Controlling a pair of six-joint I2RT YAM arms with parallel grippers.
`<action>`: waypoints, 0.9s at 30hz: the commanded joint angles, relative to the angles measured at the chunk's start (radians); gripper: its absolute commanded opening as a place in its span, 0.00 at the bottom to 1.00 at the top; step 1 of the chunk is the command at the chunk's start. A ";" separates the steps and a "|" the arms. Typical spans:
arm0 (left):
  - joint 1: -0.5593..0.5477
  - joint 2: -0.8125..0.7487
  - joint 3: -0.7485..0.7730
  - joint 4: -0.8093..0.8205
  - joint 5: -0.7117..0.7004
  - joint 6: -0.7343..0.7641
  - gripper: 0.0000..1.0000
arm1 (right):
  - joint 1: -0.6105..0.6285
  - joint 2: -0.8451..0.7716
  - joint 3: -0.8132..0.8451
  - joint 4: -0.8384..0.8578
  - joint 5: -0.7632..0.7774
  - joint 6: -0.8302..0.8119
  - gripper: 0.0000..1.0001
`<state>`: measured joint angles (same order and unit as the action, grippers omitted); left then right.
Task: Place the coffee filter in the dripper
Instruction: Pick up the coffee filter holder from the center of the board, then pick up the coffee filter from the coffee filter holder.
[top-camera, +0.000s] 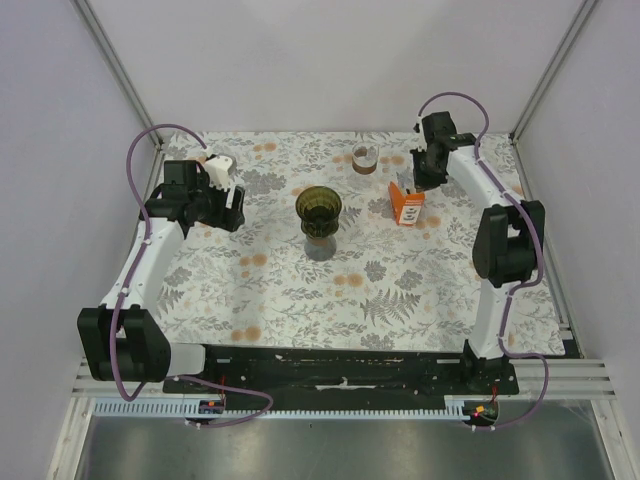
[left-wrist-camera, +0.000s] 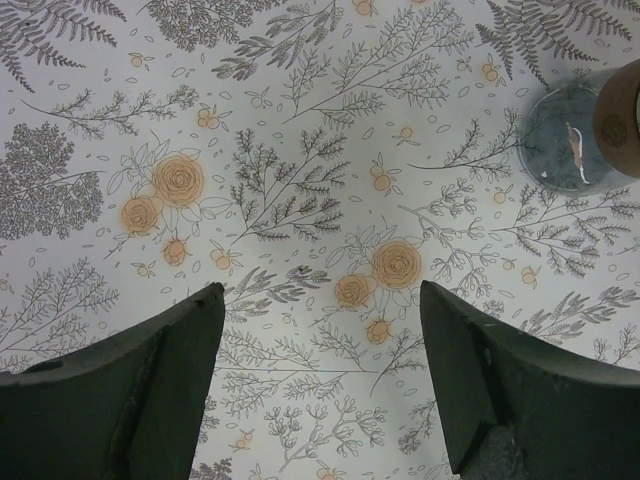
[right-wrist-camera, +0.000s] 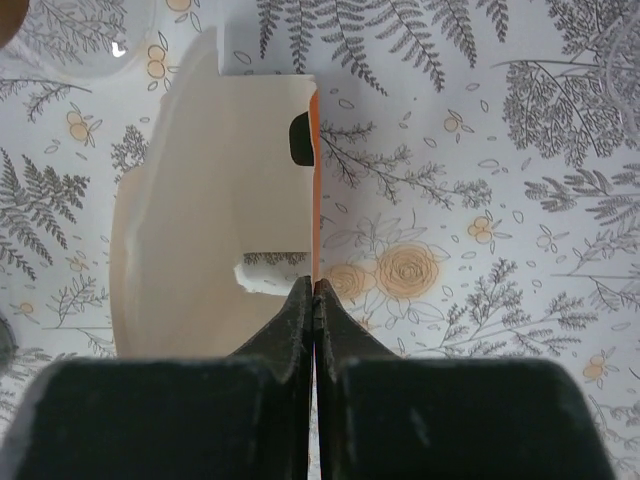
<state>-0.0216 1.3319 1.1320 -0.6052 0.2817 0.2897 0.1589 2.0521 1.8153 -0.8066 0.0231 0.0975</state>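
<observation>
The green glass dripper stands upright at mid-table. To its right stands an orange filter box, open at the top. My right gripper is over it. In the right wrist view the gripper is shut on the box's thin orange wall, with beige coffee filters showing inside to the left. My left gripper is left of the dripper, open and empty over the tablecloth.
A glass jar with a brown band stands behind the dripper, which shows at the top right of the left wrist view. The floral tablecloth covers the table. Frame posts stand at the back corners.
</observation>
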 joint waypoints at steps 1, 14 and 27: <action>0.003 -0.039 0.023 -0.024 -0.010 0.046 0.84 | -0.002 -0.160 -0.048 0.010 0.006 -0.050 0.00; 0.002 -0.112 0.221 -0.252 0.192 0.138 0.84 | 0.277 -0.605 -0.287 0.106 0.147 -0.490 0.00; -0.262 -0.116 0.498 -0.350 0.548 0.193 0.66 | 0.447 -0.768 -0.297 0.144 -0.360 -0.472 0.00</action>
<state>-0.1577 1.2106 1.5578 -0.9222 0.7162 0.4397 0.5701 1.2976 1.5112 -0.7090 -0.1455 -0.3935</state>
